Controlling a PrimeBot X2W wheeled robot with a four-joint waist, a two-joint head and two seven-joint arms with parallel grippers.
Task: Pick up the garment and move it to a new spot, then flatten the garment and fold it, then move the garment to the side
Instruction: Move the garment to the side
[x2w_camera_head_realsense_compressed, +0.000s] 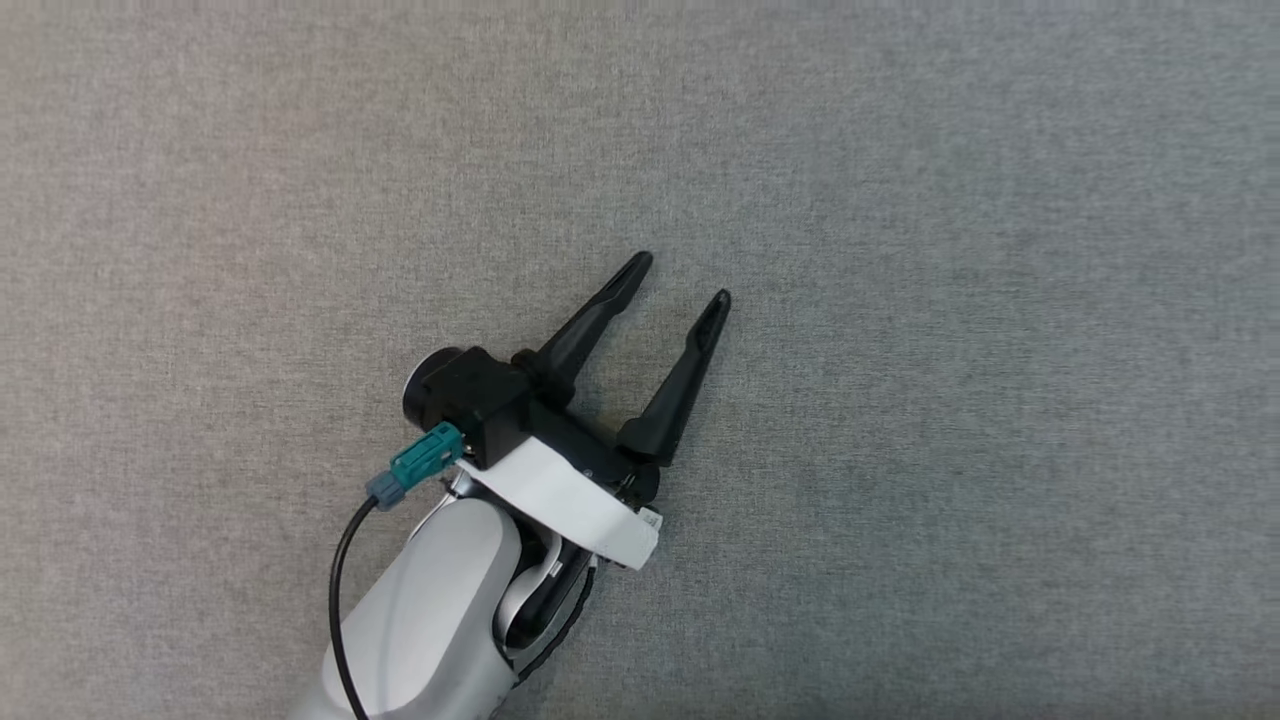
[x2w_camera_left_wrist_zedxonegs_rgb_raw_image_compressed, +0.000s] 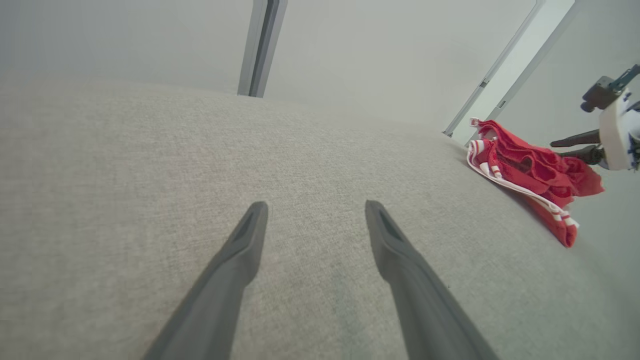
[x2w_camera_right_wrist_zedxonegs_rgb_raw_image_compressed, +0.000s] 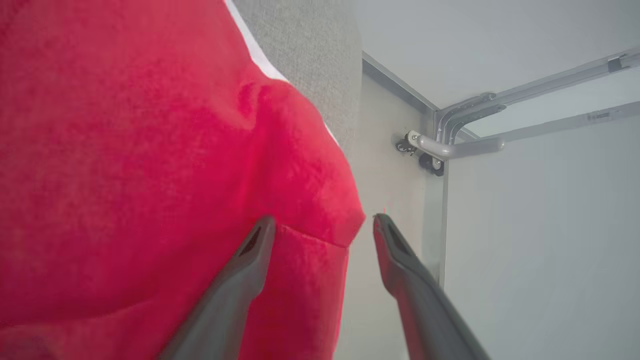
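Pincers are both standing spread: the left pincer (x2w_camera_head_realsense_compressed: 681, 279) is hovering over the bare grey surface (x2w_camera_head_realsense_compressed: 950, 300) nearby. Farther right, the right pincer (x2w_camera_right_wrist_zedxonegs_rgb_raw_image_compressed: 324, 219) is bracketing a fold of the red garment (x2w_camera_left_wrist_zedxonegs_rgb_raw_image_compressed: 525, 167), which is lying crumpled at the surface's edge. The cloth is looking soft, light and floppy, and the striped hem (x2w_camera_left_wrist_zedxonegs_rgb_raw_image_compressed: 525, 192) is probably offering the firmest hold.

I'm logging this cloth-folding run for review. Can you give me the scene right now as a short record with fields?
table: covered in grey fabric
garment: red with white stripes, bunched up at the table's edge
left gripper: open, above bare table, well apart from the garment
right gripper: open, close up against the garment, not clamping it
task state: garment not yet flattened or folded
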